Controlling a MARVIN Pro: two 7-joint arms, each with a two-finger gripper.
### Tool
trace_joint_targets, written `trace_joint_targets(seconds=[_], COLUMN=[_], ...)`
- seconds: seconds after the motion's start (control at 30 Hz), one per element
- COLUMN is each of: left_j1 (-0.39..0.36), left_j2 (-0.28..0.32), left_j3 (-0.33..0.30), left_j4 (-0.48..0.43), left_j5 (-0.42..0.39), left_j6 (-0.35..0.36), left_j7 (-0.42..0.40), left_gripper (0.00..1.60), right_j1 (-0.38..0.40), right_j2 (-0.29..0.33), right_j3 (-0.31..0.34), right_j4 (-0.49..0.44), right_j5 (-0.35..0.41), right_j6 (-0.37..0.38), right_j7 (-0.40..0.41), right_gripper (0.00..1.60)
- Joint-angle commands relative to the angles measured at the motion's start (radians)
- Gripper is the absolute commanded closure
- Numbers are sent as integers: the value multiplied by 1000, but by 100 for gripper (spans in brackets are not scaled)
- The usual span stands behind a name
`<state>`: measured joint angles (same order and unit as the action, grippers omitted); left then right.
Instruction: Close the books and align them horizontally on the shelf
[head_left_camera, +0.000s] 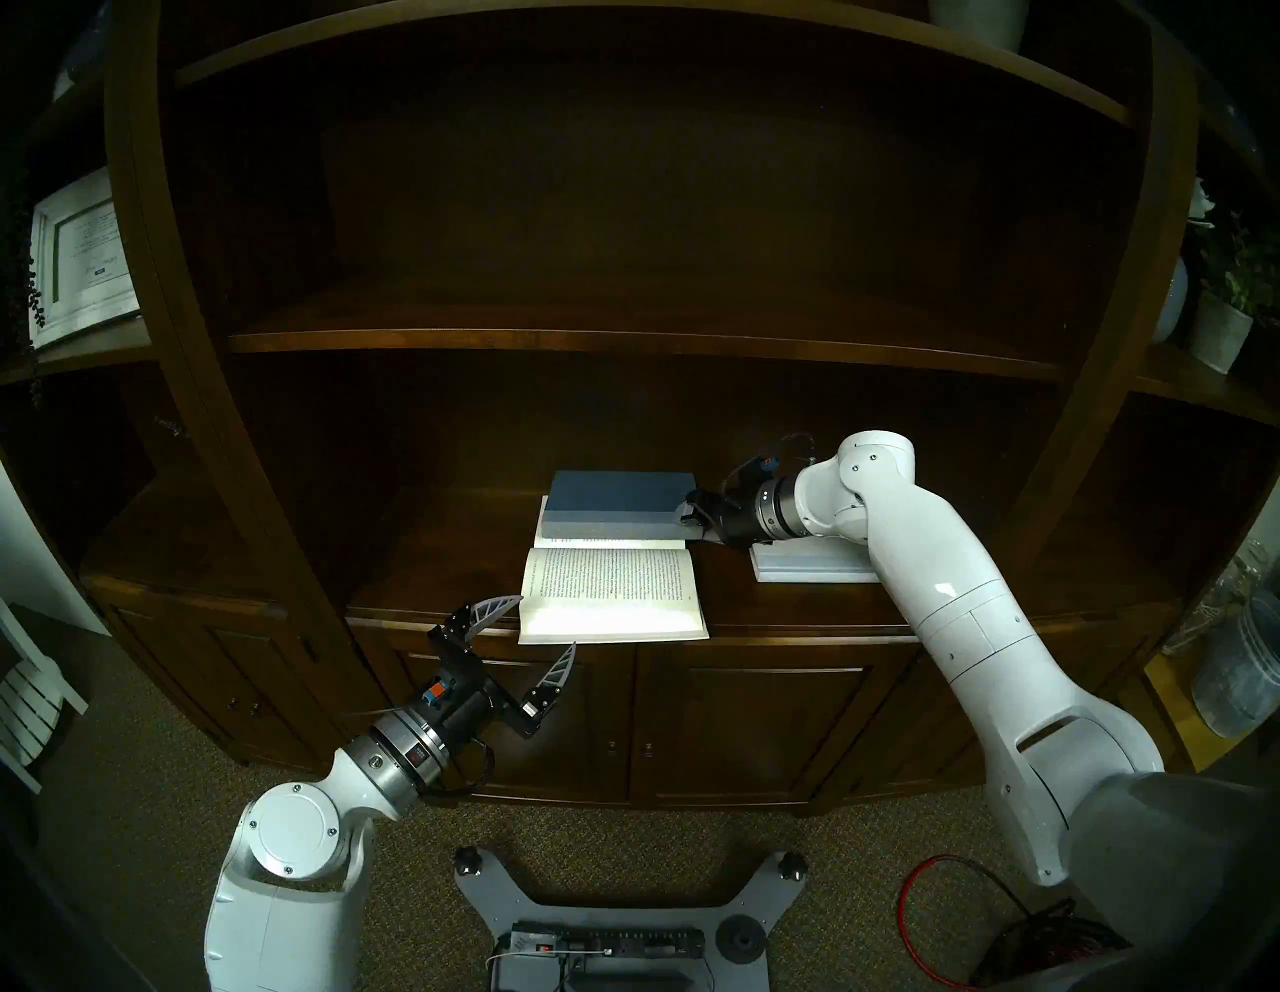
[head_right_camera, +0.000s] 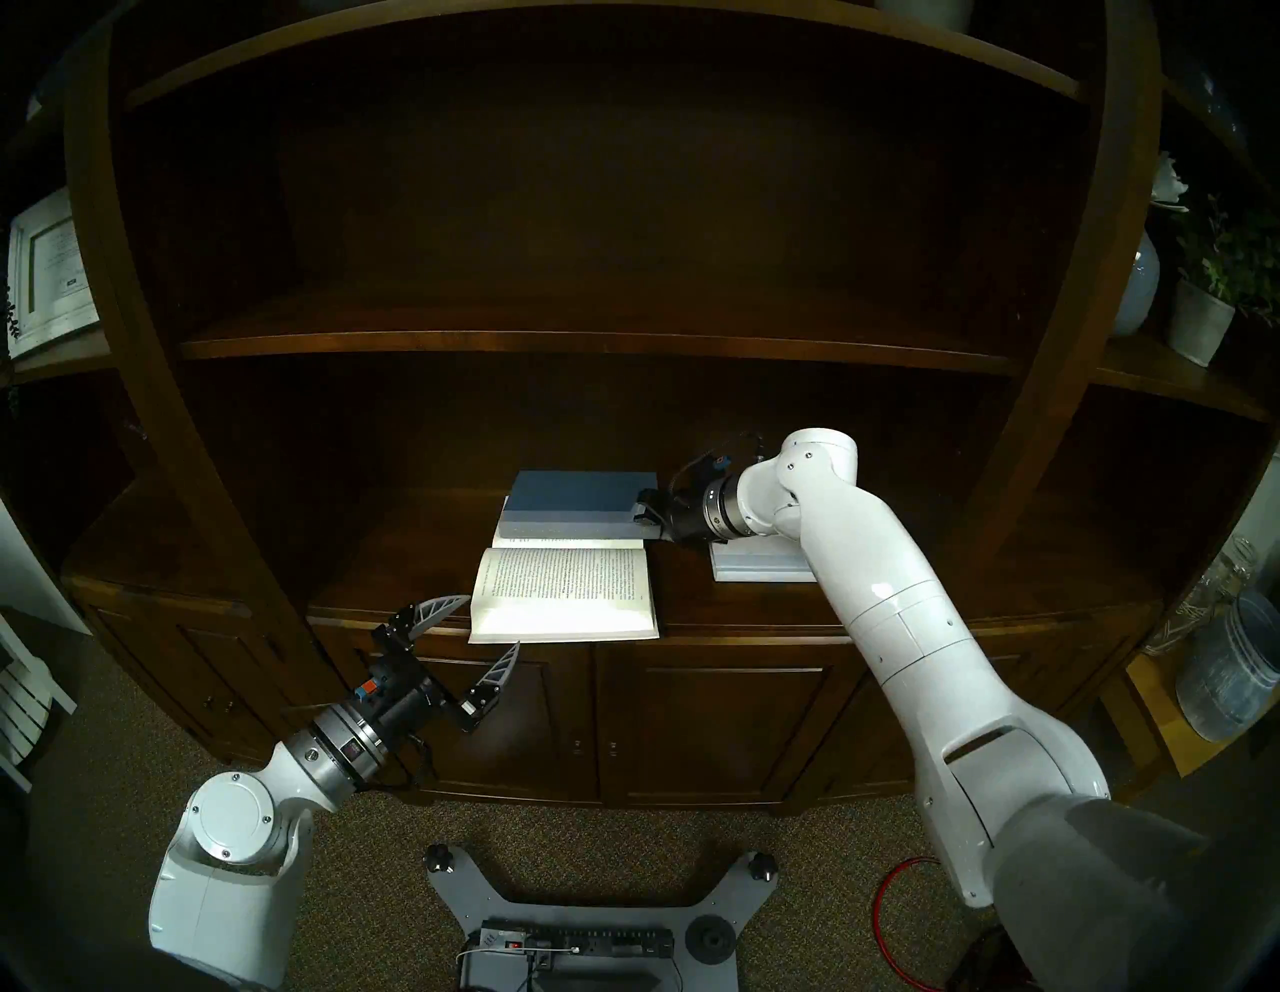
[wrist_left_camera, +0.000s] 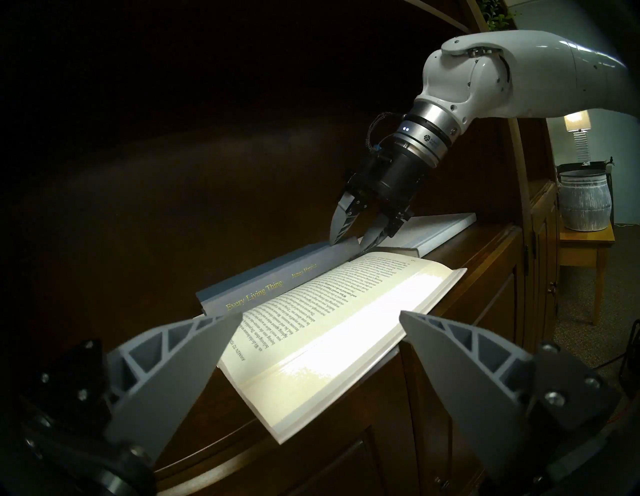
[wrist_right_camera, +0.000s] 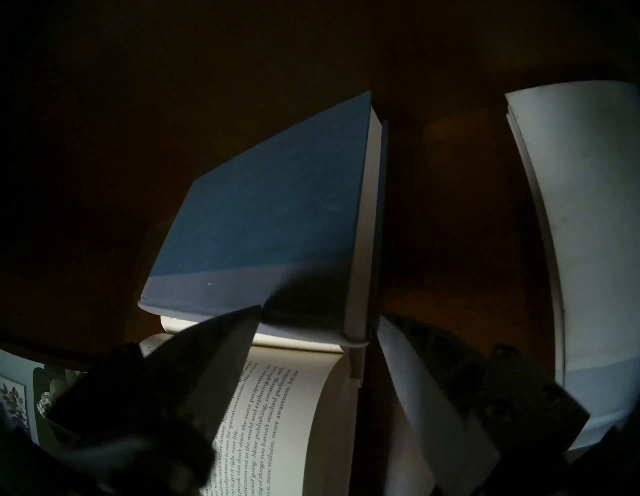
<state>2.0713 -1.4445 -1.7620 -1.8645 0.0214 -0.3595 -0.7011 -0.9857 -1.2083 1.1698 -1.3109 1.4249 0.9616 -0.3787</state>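
Three books logged on the shelf (head_left_camera: 415, 575), all lying flat on the broad dark ledge above the cabinet doors (head_left_camera: 748, 727). Nearest the front edge, middle: open book (head_left_camera: 613, 596), pages up, print legible, near side just over the lip. Directly behind it: blue hardcover (head_left_camera: 616, 502), closed, paler spine band toward the front, gold title "Every Living Thing" readable in the left wrist view; resting partly on the far page of the open book. Right of both and apart from them: white squarish book (head_left_camera: 803, 561), closed, flat, its right part hidden under the right arm. Right pincer (wrist_left_camera: 349, 244) angled downward at the right-hand near corner of the blue hardcover, one finger over the cover by the spine band, the other just past the book's end, corner between them; fingers partly drawn in, but cannot tell whether actually clamped on the cover. Left pincer (head_left_camera: 547, 621) level, spread wide, pinching nothing, just off the front left corner of the open book, in front of the ledge, apart from it.
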Motion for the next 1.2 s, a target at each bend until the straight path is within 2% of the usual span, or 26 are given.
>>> trace_joint_targets(seconds=[0.0,0.1,0.2,0.4,0.73,0.97,1.07,1.17], left_j1=[-13,-13,-13,-13,-14,-14,-14,-14], left_j2=[1,1,1,0,0,0,-1,-1], left_j3=[1,1,1,1,1,0,0,0], left_j4=[-30,-30,-30,-30,-29,-29,-29,-29], left_j5=[-4,-4,-3,-3,-3,-3,-3,-3], left_j6=[-9,-9,-9,-9,-9,-9,-9,-9], left_j7=[-1,-1,-1,-1,-2,-2,-2,-2], left_gripper=[0,0,0,0,0,0,0,0], right_j1=[34,36,41,55,85,120,130,137], right_j2=[0,-1,-4,-12,-23,-55,-62,-64], right_j3=[7,5,-2,-13,-6,-24,-29,-33], right_j4=[-32,-28,-9,15,49,115,127,137], right_j5=[16,18,18,17,19,7,4,1], right_j6=[-2,-2,-2,-2,-2,-10,-11,-9], right_j7=[12,15,23,10,33,57,61,68], right_gripper=[40,35,18,0,0,0,29,38])
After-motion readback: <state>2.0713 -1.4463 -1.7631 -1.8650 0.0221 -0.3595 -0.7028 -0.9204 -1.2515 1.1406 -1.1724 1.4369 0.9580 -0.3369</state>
